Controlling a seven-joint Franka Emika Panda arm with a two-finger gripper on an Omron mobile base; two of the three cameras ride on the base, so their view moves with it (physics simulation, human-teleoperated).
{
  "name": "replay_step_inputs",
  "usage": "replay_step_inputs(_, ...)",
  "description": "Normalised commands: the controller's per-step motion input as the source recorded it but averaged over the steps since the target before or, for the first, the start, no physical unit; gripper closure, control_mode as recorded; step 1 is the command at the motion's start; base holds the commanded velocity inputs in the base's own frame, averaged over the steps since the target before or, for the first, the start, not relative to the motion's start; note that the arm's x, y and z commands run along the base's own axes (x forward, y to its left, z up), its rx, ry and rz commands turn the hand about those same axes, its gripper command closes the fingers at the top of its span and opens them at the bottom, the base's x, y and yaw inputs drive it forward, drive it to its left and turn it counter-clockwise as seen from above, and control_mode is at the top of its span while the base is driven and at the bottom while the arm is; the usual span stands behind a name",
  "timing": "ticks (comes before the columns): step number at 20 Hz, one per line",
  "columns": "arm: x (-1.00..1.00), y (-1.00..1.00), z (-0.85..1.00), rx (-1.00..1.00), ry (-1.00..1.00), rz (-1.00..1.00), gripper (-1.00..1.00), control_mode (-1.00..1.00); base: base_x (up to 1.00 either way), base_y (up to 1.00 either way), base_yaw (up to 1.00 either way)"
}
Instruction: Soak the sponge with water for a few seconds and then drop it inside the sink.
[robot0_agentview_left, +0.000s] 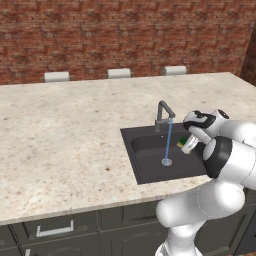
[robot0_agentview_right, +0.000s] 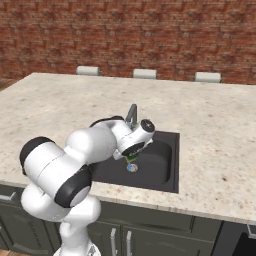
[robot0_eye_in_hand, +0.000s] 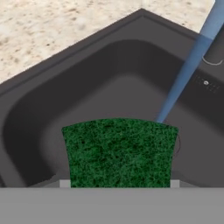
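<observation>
Over the sink (robot0_agentview_left: 145, 150), right of frame, the pincer (robot0_agentview_left: 187, 143) was clamped on the sponge (robot0_agentview_left: 182, 141), beside the water (robot0_agentview_left: 168, 140), probably lining up to soak it.

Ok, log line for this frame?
claw: shut on sponge | over sink | water: running beside sponge | drop: not yet

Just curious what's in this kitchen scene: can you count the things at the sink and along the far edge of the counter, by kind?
Sponge, held in the claw: 1
Sink: 1
Faucet: 1
Water stream: 1
Grey chair backs behind the counter: 3
Total: 7
</observation>
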Motion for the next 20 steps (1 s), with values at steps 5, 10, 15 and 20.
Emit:
replay_step_inputs(5, 0.10, 0.00, -0.22, 0.04, -0.05, 0.00, 1.00, -1.00, 0.00, 0.00, 0.00)
replay_step_inputs(10, 0.05, 0.00, -0.08, 0.05, -0.06, 0.02, 1.00, -1.00, 0.00, 0.00, 0.00)
replay_step_inputs(15, 0.11, 0.01, 0.00, 0.04, -0.02, 0.05, 1.00, -1.00, 0.00, 0.00, 0.00)
replay_step_inputs(20, 0.18, 0.06, -0.02, 0.00, 0.00, 0.04, 1.00, -1.00, 0.00, 0.00, 0.00)
